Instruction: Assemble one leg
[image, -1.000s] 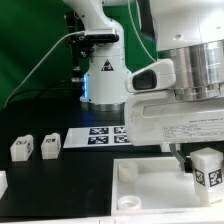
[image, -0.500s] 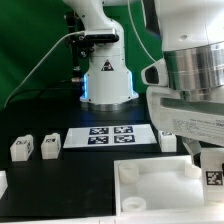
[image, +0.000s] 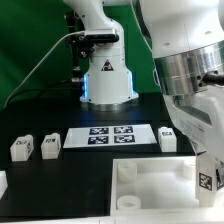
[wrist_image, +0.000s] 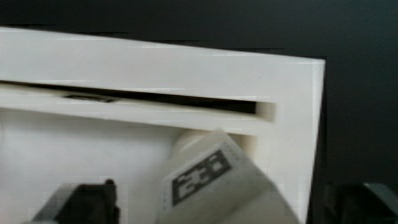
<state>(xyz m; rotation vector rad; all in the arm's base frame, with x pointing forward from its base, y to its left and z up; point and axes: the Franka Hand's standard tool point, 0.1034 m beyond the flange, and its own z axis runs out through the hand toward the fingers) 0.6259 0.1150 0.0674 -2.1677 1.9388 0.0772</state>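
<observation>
My gripper (image: 204, 168) is at the exterior view's right edge, open around a small white leg (image: 210, 180) with a black-and-white tag. The leg stands in the right corner of the large white rimmed panel (image: 150, 183). In the wrist view the leg (wrist_image: 222, 178) sits tilted between the dark fingers (wrist_image: 89, 202), my gripper (wrist_image: 228, 198) hanging over the panel's rim (wrist_image: 160, 75). Much of the gripper is hidden by the arm's body.
Two loose legs (image: 22, 149) (image: 50, 145) lie at the exterior view's left, another leg (image: 168, 140) beside the marker board (image: 108, 134). A white piece (image: 2, 183) shows at the left edge. The arm's base (image: 105, 75) stands behind.
My gripper has turned about the leg, which has stayed in place on the panel. The loose legs and the panel have not moved.
</observation>
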